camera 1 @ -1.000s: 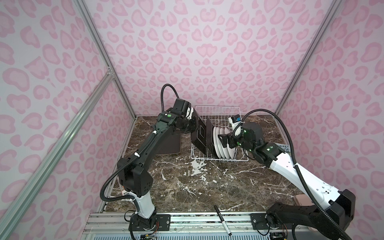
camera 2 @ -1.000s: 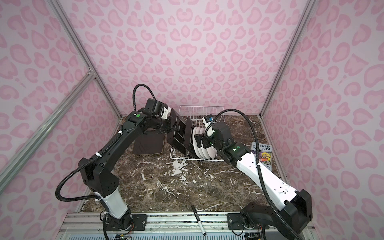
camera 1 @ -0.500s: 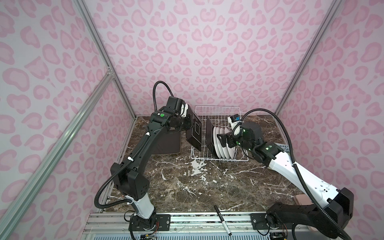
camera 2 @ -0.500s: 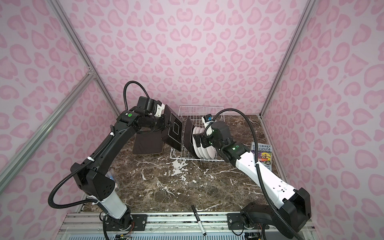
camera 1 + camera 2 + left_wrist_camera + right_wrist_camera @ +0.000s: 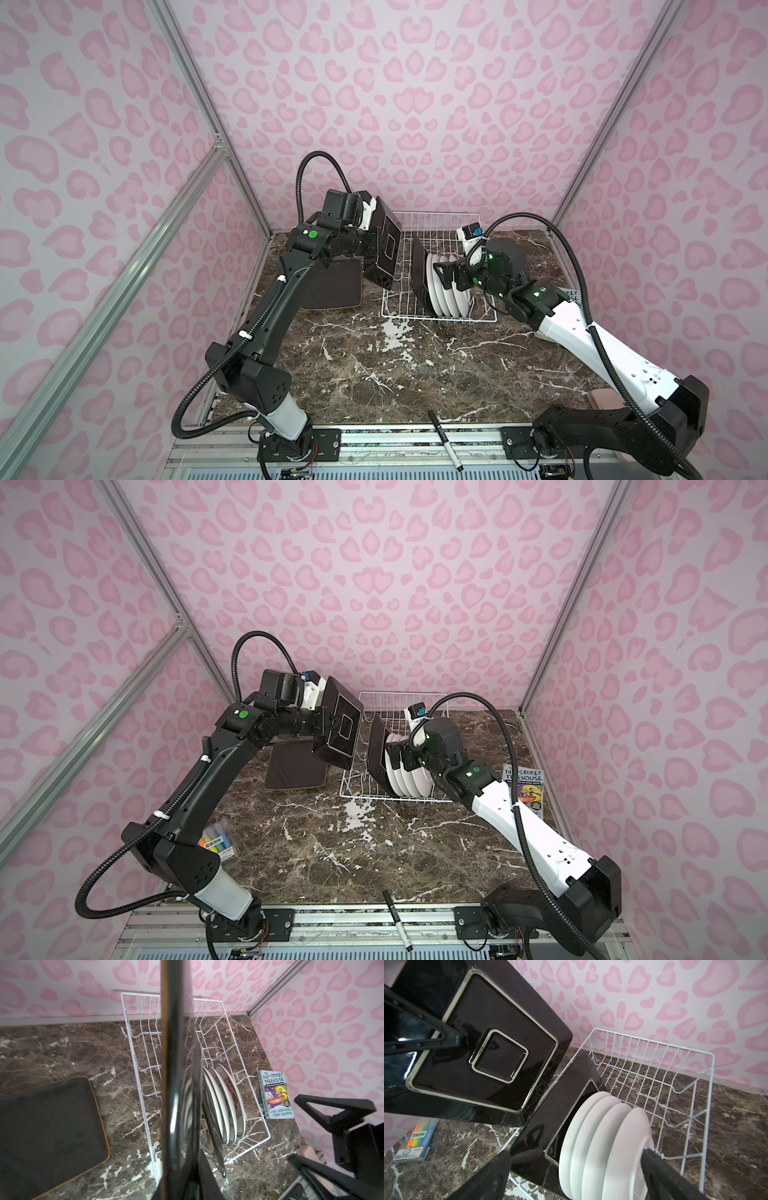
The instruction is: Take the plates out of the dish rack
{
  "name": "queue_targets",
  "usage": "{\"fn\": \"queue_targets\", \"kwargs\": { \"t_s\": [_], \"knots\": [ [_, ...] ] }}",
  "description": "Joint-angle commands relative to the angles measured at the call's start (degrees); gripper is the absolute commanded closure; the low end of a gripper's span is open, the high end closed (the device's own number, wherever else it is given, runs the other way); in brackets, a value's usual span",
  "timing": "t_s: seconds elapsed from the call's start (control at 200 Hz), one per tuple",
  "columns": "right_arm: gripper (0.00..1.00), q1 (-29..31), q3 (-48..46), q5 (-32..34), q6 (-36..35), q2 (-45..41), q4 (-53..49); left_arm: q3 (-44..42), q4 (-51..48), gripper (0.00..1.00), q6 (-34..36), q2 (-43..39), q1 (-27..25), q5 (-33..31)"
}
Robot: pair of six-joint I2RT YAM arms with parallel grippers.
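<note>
**Top views.** In both top views the left claw (image 5: 377, 247) is clamped on a square plate (image 5: 388, 268). The plate is lifted on edge at the left side of the dish rack (image 5: 436, 214), its dark back toward the camera. It hangs apart from what remains inside the rack: a second square plate (image 5: 419, 276) and four round plates (image 5: 451, 286), all standing on edge. The right claw (image 5: 445, 276) hovers spread wide at the round plates and grips nothing. A dark flat square (image 5: 334, 286) lies on the counter (image 5: 395, 374) just left of the rack.

**Left wrist.** We see the carried plate edge-on across the middle of the frame, with the rack behind it. A book (image 5: 276, 1095) lies on the counter beside the rack.

**Right wrist.** One finger of the left claw presses the plate's glossy back near its foot ring. The right claw's fingers (image 5: 670, 1180) stand either side of the racked stack, and we cannot tell whether they touch it. A pack of markers (image 5: 419, 1140) lies on the counter.

**The step in hand.** We judge it to be carrying this plate out to the counter.
- The low corner should clear the rim wire before any swing left.
- The pinch should be firm, since the glaze looks slick and the hold is off-centre.
- The plate should be turned flat slowly and released only once it rests.
- The right claw does best to wait apart.
</note>
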Motion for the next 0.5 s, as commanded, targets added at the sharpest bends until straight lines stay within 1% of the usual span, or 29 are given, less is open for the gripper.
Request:
{"fn": "queue_targets", "kwargs": {
  "t_s": [0.0,0.08,0.175,0.26,0.395,0.495],
  "knots": [
    [0.01,-0.9,0.7,-2.2,2.6,0.4,0.5,1.0,9.5,0.96,8.0,-2.4,0.1,-3.5],
    [0.01,-2.6,1.6,-4.3,6.0,0.9,-0.5,0.1,10.9,0.96,11.1,-3.6,-0.1,-3.7],
    [0.01,-6.0,1.9,-11.0,11.7,1.5,0.2,-3.1,14.8,0.96,14.2,-5.7,-0.1,-4.5],
    [0.01,-8.7,1.9,-14.8,16.1,2.0,1.3,-7.0,19.2,0.96,17.7,-8.1,-0.2,-4.5],
    [0.01,-11.6,2.4,-17.6,21.0,2.0,1.8,-14.6,27.7,0.96,25.2,-12.5,-0.9,-6.6],
    [0.02,-13.2,2.7,-19.2,23.9,2.2,2.6,-20.3,33.4,0.96,31.5,-15.7,-1.2,-6.9]
  ]
}}
